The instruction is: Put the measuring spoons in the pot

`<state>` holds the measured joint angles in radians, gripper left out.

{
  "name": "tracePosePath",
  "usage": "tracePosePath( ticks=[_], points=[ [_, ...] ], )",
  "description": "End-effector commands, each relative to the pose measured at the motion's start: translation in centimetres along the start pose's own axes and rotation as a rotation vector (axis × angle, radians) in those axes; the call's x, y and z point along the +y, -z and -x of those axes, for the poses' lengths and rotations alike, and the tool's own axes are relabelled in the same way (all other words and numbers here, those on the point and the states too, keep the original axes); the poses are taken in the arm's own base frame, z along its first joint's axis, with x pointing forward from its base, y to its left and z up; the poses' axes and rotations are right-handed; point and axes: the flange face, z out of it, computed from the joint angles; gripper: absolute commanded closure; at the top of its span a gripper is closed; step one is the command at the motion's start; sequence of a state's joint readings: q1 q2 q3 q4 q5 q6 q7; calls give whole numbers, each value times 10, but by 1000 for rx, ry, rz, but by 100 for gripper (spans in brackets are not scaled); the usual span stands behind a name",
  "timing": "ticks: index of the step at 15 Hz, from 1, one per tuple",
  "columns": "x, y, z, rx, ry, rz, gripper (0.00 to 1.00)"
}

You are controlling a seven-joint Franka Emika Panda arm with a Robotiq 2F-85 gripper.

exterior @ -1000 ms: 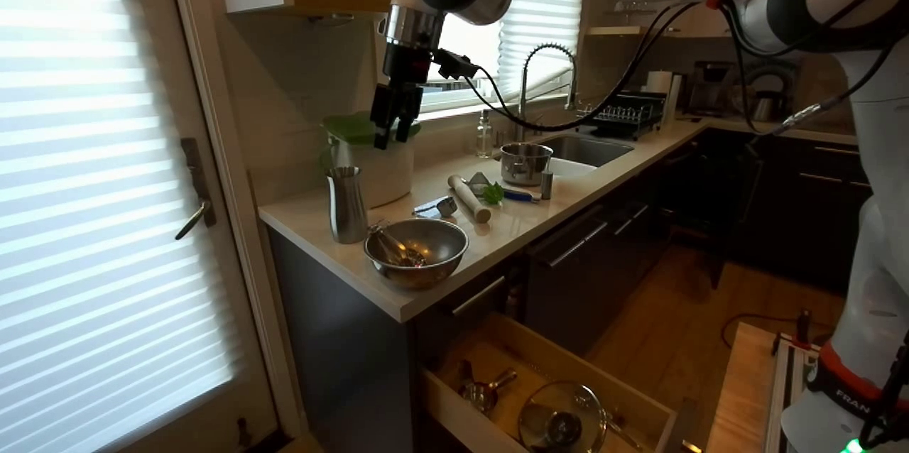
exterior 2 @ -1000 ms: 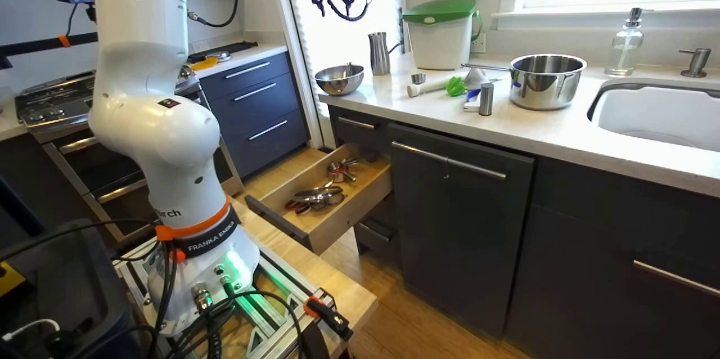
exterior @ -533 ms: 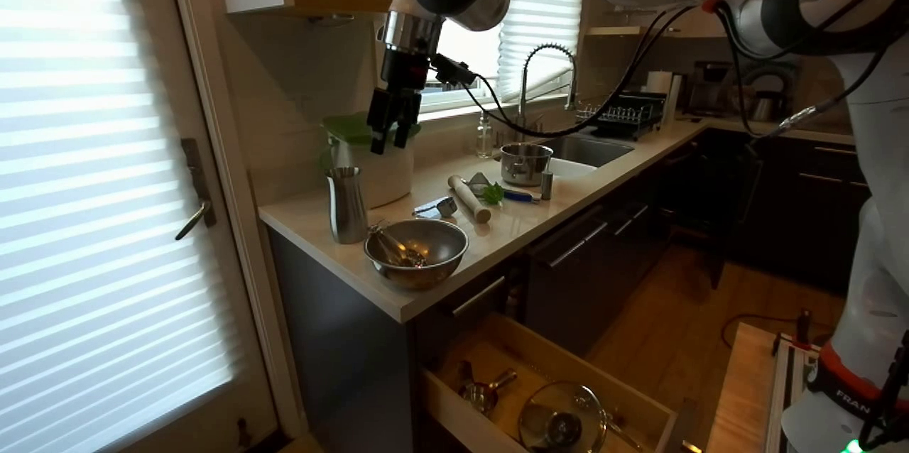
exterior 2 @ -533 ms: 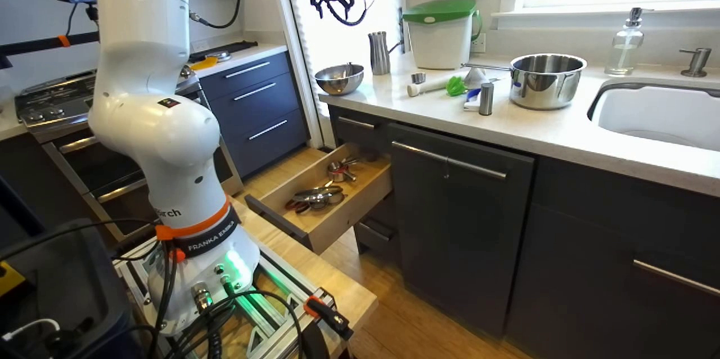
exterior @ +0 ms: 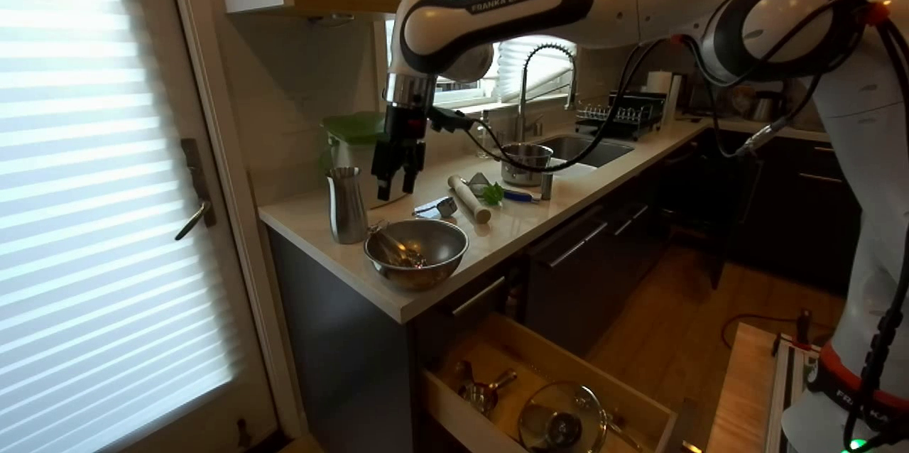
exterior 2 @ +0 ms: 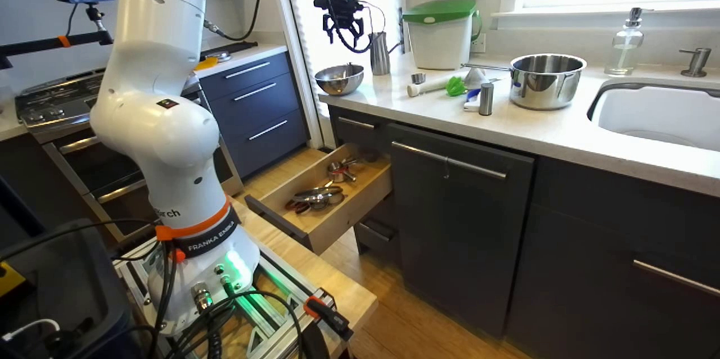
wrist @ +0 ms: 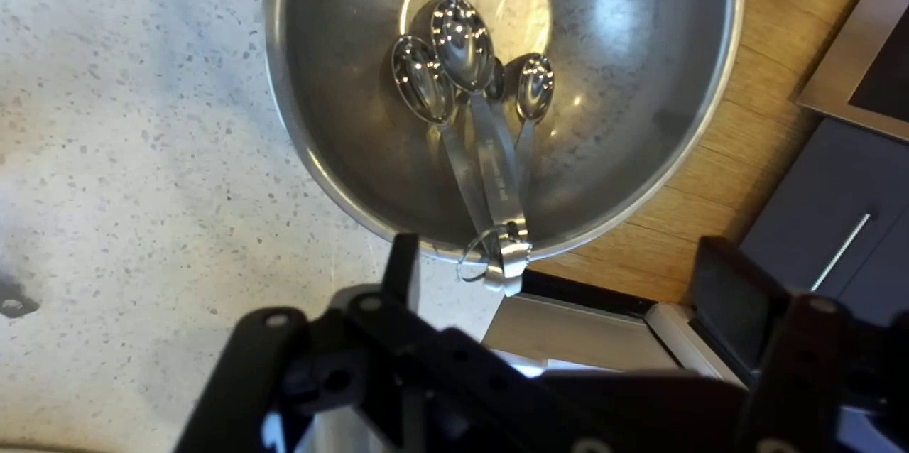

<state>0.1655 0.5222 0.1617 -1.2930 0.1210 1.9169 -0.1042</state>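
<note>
Gripper (exterior: 396, 190) hangs above the counter (exterior 2: 557, 125) near its free end, fingers spread wide and nothing held between them. Roughly straight below, as far as both exterior views let me judge, the measuring spoons (wrist: 497, 162) lie in the wide steel bowl (wrist: 611, 162), which stands by the corner where front edge meets end edge. The grasp should turn on their long axis: cups down on the bowl's floor, ringed handle ends poking over the rim toward the canister (exterior: 346, 208) near the end edge. In the wrist view those ends show between the fingers, lying about crosswise to the closing direction, so a plain descent looks right. Well apart along the counter, set back from the front edge beside the sink (exterior 2: 664, 117), stands the pot (exterior 2: 548, 83).
</note>
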Motion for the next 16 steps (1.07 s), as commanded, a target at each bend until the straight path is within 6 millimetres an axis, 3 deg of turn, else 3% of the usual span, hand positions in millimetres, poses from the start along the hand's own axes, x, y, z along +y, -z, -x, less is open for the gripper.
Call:
tracePosePath(
  ticks=[1,3,4,8,10,13,14,16],
  points=[
    [6,-31,-13,22,-45,-35,21],
    [7,-42,-20,45,-56,-41,22],
    [8,-45,-22,61,-61,-41,29],
    [11,-52,-28,78,-78,-39,26],
    [11,-55,-30,76,-85,-42,30],
    [11,-59,-31,67,-92,-47,44],
    [11,-60,-32,66,-95,-47,58],
    [12,-63,-31,59,-105,-46,64]
  ],
)
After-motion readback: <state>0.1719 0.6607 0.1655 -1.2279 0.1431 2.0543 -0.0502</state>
